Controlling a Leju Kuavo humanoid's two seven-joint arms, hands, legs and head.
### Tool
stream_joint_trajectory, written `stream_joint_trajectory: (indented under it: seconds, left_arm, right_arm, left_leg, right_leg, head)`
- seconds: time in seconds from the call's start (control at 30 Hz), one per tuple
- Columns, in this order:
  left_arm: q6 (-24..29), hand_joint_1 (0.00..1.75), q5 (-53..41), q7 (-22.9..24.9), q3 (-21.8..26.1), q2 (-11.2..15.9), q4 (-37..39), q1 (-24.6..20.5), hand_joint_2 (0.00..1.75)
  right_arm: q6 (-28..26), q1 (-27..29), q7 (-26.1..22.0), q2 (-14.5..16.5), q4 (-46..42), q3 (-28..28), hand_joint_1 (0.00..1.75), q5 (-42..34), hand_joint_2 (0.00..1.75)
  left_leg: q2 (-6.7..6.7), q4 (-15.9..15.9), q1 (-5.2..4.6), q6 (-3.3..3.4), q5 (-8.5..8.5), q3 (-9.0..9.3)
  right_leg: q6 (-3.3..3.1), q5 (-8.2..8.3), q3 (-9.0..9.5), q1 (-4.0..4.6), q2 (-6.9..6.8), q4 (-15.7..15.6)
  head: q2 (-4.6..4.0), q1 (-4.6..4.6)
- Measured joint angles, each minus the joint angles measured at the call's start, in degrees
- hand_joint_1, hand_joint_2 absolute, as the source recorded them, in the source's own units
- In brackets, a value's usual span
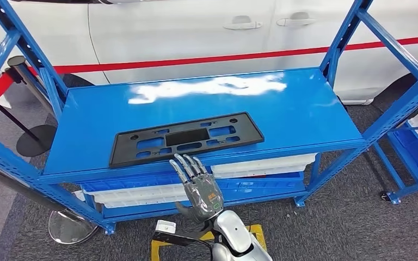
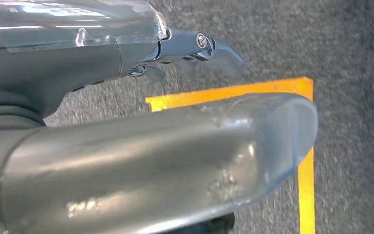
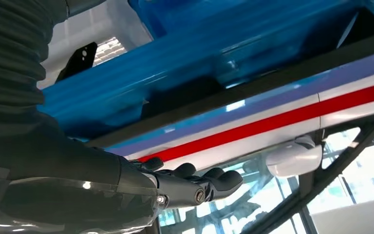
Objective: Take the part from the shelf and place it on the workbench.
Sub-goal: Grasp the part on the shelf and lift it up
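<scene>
Blue shelf (image 1: 305, 117) with unlabelled black part (image 1: 185, 138), right hand (image 1: 198, 187) just below.

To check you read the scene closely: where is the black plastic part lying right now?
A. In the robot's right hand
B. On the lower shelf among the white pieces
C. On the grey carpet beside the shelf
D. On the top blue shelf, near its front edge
D: the black part lies flat on the blue shelf top by its front edge, with the right hand just short of it, holding nothing.
</scene>
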Motion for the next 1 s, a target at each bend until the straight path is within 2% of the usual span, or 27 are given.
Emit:
stream_joint_trajectory:
  seconds: [0.03,0.07,0.13,0.17,0.2,0.23,0.3,0.33,0.37,0.43,0.5,0.53,0.57,0.63,0.67,0.7,0.73,0.8,0.83,0.87,0.9,1.0]
  left_arm:
    - [-0.17,0.00,-0.23,-0.03,0.07,0.00,0.00,-0.04,0.00]
    - [-0.29,0.00,-0.51,-0.04,0.15,0.00,0.00,-0.09,0.00]
    - [-0.44,0.00,-1.08,0.01,0.40,0.01,0.00,-0.17,0.00]
    - [-0.56,0.00,-1.31,0.11,0.61,0.04,0.00,-0.18,0.00]
    - [-0.74,0.00,-1.44,0.24,0.85,0.10,0.00,-0.16,0.00]
    - [-0.96,0.00,-1.50,0.39,1.11,0.20,0.00,-0.14,0.00]
    - [-1.28,0.00,-1.69,0.55,1.58,0.38,0.01,-0.08,0.00]
    - [-1.34,0.00,-1.79,0.56,1.75,0.45,0.01,-0.10,0.00]
    - [-1.36,0.00,-1.87,0.57,1.94,0.52,0.02,-0.13,0.00]
    - [-1.36,0.00,-1.95,0.58,2.37,0.69,0.02,-0.20,0.00]
    - [-1.36,0.00,-2.04,0.58,2.73,0.85,0.01,-0.21,0.00]
    - [-1.36,0.00,-2.14,0.58,2.87,0.92,0.01,-0.24,0.00]
    - [-1.36,0.00,-2.28,0.58,2.97,0.99,0.00,-0.26,0.00]
    - [-1.36,0.00,-2.57,0.61,3.22,1.04,0.01,-0.24,0.00]
    - [-1.36,0.00,-2.68,0.63,3.37,1.07,0.02,-0.16,0.00]
    - [-1.36,0.00,-2.80,0.64,3.53,1.10,0.02,-0.06,0.00]
    - [-1.36,0.00,-2.96,0.66,3.73,1.18,0.02,0.02,0.00]
    - [-1.36,0.00,-3.19,0.66,4.07,1.37,0.02,0.06,0.00]
    - [-1.36,0.00,-3.28,0.66,4.18,1.44,0.02,0.02,0.00]
    - [-1.36,0.00,-3.32,0.67,4.25,1.47,0.02,-0.03,0.00]
    - [-1.36,0.00,-3.36,0.67,4.29,1.49,0.02,-0.07,0.00]
    - [-1.36,0.00,-3.37,0.69,4.39,1.49,0.02,-0.07,0.00]
  right_arm:
    - [0.01,-0.10,0.05,0.07,0.29,-0.31,0.00,-0.14,1.75]
    - [0.06,-0.25,0.32,0.09,0.60,-0.56,0.00,-0.19,1.75]
    - [0.33,-0.78,1.22,0.16,1.35,-0.91,0.00,-0.07,1.75]
    - [0.54,-1.13,1.72,0.21,1.80,-1.03,0.00,0.09,1.75]
    - [0.76,-1.53,2.12,0.29,2.21,-1.10,0.00,0.29,1.75]
    - [0.99,-1.99,2.49,0.38,2.57,-1.15,0.00,0.51,1.75]
    - [1.39,-3.13,3.19,0.60,3.18,-1.19,0.00,0.85,1.75]
    - [1.53,-3.72,3.49,0.74,3.45,-1.21,0.00,0.93,1.75]
    - [1.63,-4.24,3.71,0.89,3.73,-1.23,0.00,0.96,1.75]
    - [1.73,-4.84,3.98,1.14,4.19,-1.30,0.00,0.94,1.75]
    - [1.73,-5.09,4.15,1.33,4.56,-1.44,0.00,0.81,1.75]
    - [1.73,-5.28,4.18,1.42,4.73,-1.51,0.00,0.70,1.75]
    - [1.73,-5.52,4.19,1.51,4.91,-1.56,0.00,0.60,1.75]
    - [1.73,-5.89,4.09,1.61,5.27,-1.60,0.00,0.43,1.75]
    - [1.72,-5.95,4.01,1.65,5.46,-1.62,0.00,0.36,1.75]
    - [1.71,-5.96,3.93,1.67,5.63,-1.64,0.00,0.32,1.75]
    - [1.69,-5.96,3.86,1.71,5.78,-1.66,0.00,0.29,1.75]
    - [1.67,-6.01,3.81,1.79,5.94,-1.71,0.00,0.27,1.75]
    - [1.66,-6.08,3.81,1.83,5.98,-1.73,0.00,0.27,1.75]
    - [1.65,-6.18,3.81,1.85,6.01,-1.75,0.00,0.27,1.75]
    - [1.63,-6.28,3.80,1.85,6.03,-1.77,0.00,0.27,1.75]
    - [1.59,-6.46,3.77,1.88,6.04,-1.78,0.00,0.27,1.75]
  left_leg:
    - [0.02,-0.13,0.05,0.41,0.05,0.09]
    - [0.05,-0.19,0.04,0.72,0.04,0.15]
    - [0.08,-0.19,-0.14,1.08,-0.10,0.18]
    - [0.07,-0.18,-0.26,1.17,-0.19,0.26]
    - [0.04,-0.18,-0.36,1.21,-0.31,0.42]
    - [-0.02,-0.18,-0.46,1.21,-0.46,0.67]
    - [-0.12,-0.17,-0.62,1.01,-0.88,1.23]
    - [-0.16,-0.14,-0.74,0.79,-1.10,1.39]
    - [-0.16,-0.16,-0.75,0.49,-1.27,1.44]
    - [-0.11,-0.43,-0.74,-0.26,-1.47,1.58]
    - [-0.02,-0.20,-0.62,-0.91,-1.90,1.75]
    - [-0.01,1.05,-0.61,-1.19,-2.55,1.28]
    - [0.00,3.45,-0.55,-1.42,-3.64,0.09]
    - [0.00,10.55,-0.46,-1.84,-6.17,-4.04]
    - [0.00,13.38,-0.38,-2.00,-6.68,-5.97]
    - [0.01,14.40,-0.31,-2.13,-6.06,-7.09]
    - [0.02,13.21,-0.23,-2.19,-4.32,-7.12]
    - [0.05,6.54,-0.13,-2.09,0.43,-4.88]
    - [0.02,3.34,-0.18,-1.89,1.89,-3.62]
    - [-0.01,1.31,-0.27,-1.59,2.56,-2.81]
    - [-0.05,0.51,-0.41,-1.25,2.45,-2.50]
    - [-0.07,0.03,-0.42,-0.12,2.30,-2.30]
  right_leg:
    - [0.19,-1.13,-0.90,-0.09,-0.03,1.95]
    - [0.32,-2.74,-2.50,-0.15,-0.06,5.16]
    - [0.43,-5.86,-6.79,-0.14,-0.06,12.91]
    - [0.39,-6.22,-8.36,-0.13,-0.06,15.35]
    - [0.24,-5.40,-8.92,-0.09,-0.06,15.69]
    - [-0.04,-3.56,-8.34,0.01,-0.06,13.85]
    - [-1.11,0.92,-4.97,0.46,-0.09,6.20]
    - [-1.59,2.17,-3.46,0.71,-0.12,2.79]
    - [-1.94,2.68,-2.54,0.96,-0.13,0.62]
    - [-2.21,2.35,-2.16,1.20,-0.05,-0.55]
    - [-2.51,2.37,-1.47,0.87,0.01,-1.29]
    - [-2.69,2.37,-0.98,0.67,-0.02,-1.73]
    - [-2.91,2.31,-0.50,0.51,-0.10,-2.05]
    - [-3.27,1.86,0.10,0.62,-0.19,-2.14]
    - [-3.37,1.61,0.37,0.67,-0.19,-2.10]
    - [-3.36,1.31,0.70,0.70,-0.14,-2.04]
    - [-3.28,0.98,1.09,0.69,-0.06,-1.94]
    - [-2.89,0.16,1.91,0.67,0.07,-1.66]
    - [-2.58,-0.25,2.12,0.75,0.13,-1.43]
    - [-2.27,-0.53,2.19,0.85,0.15,-1.29]
    - [-1.98,-0.71,2.16,0.92,0.16,-1.24]
    - [-1.14,-1.31,2.14,0.84,0.17,-1.03]
  head:
    - [0.00,0.08]
    - [0.00,0.17]
    - [0.00,0.25]
    - [0.00,0.24]
    - [0.00,0.25]
    - [-0.01,0.25]
    - [0.00,0.24]
    - [0.00,0.21]
    - [0.00,0.18]
    - [0.01,0.14]
    - [0.01,0.08]
    - [0.01,0.03]
    - [0.01,-0.03]
    - [-0.01,-0.08]
    - [0.00,-0.06]
    - [0.00,-0.07]
    - [0.00,-0.08]
    - [-0.01,-0.09]
    - [0.00,-0.10]
    - [0.00,-0.08]
    - [0.00,-0.07]
    - [-0.01,0.00]
